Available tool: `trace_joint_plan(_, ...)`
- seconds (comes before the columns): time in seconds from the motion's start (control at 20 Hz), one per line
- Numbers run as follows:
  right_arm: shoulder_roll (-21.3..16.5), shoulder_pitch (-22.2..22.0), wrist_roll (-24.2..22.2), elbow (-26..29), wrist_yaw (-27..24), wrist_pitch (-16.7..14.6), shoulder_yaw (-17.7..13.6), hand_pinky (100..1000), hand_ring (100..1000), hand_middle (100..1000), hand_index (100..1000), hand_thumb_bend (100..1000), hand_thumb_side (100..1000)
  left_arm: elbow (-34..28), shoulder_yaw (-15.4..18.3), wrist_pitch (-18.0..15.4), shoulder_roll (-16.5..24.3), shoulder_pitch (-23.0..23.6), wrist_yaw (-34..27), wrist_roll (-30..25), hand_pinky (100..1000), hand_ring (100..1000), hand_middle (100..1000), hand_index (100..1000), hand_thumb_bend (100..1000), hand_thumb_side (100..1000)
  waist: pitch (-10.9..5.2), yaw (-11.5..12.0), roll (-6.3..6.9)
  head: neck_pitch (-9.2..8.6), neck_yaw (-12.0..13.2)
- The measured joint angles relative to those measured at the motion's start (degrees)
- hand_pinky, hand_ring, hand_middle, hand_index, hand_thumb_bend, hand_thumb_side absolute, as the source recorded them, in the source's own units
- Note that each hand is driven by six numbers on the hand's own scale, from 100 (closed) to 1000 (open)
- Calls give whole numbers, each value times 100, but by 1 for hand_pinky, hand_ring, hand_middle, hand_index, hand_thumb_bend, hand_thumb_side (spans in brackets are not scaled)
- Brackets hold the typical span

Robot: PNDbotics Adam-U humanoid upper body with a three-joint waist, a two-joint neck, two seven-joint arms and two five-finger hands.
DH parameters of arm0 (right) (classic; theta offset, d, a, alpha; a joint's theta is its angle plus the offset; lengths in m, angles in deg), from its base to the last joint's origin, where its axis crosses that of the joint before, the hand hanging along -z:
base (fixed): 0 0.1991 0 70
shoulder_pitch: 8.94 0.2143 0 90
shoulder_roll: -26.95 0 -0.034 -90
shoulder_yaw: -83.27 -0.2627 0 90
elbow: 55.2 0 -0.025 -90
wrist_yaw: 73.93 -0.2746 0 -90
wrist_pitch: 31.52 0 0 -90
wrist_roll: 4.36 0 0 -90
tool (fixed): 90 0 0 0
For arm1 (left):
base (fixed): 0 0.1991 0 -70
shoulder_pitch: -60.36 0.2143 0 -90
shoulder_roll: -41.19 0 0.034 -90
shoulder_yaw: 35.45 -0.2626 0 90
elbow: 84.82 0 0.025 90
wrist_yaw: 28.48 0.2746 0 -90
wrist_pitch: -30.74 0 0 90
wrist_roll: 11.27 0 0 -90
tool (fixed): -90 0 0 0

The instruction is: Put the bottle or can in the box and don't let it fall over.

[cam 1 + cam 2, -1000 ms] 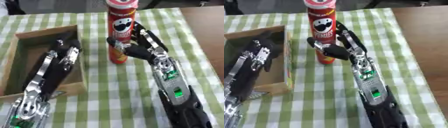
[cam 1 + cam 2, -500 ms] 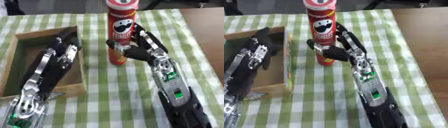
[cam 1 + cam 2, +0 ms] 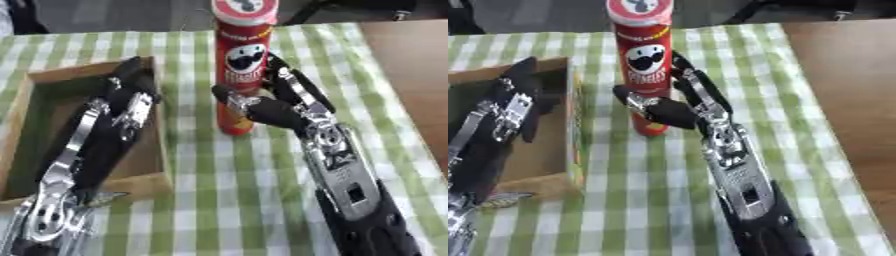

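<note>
Left eye view: a tall red can [image 3: 242,65] with a pale lid stands upright on the green-and-white checked cloth of the table [image 3: 201,200], just right of the wooden box [image 3: 160,150] and outside it. The right hand [image 3: 280,107] comes in from the lower right and is closed about the can's lower half: the thumb crosses the front of the can near its base, while the fingers [image 3: 293,85] curve round its right and far side. The can's base appears to rest on the cloth, though the thumb hides part of it. The left hand [image 3: 122,107] lies along the right wall of the box, fingers extended and relaxed towards the far edge, holding nothing; it is apart from the can, with a strip of cloth between them. Right eye view: the same arrangement from slightly to the right. The can [image 3: 645,60] stands vertical between the box wall [image 3: 573,130] and the right hand [image 3: 677,107], whose thumb again wraps its front. The left hand [image 3: 509,110] rests over the box interior, open. Bare brown table surface shows at the right beyond the cloth.
</note>
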Motion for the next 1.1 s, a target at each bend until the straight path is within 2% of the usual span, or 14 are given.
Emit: trace_joint_plan(1.1, 2, 38, 31, 2, -60, -69, 1, 1000, 1000, 1000, 1000, 522, 311, 25, 118, -40, -4, -132, -19, -29, 913, 792, 177, 1000, 100, 734, 98, 1, -62, -127, 6)
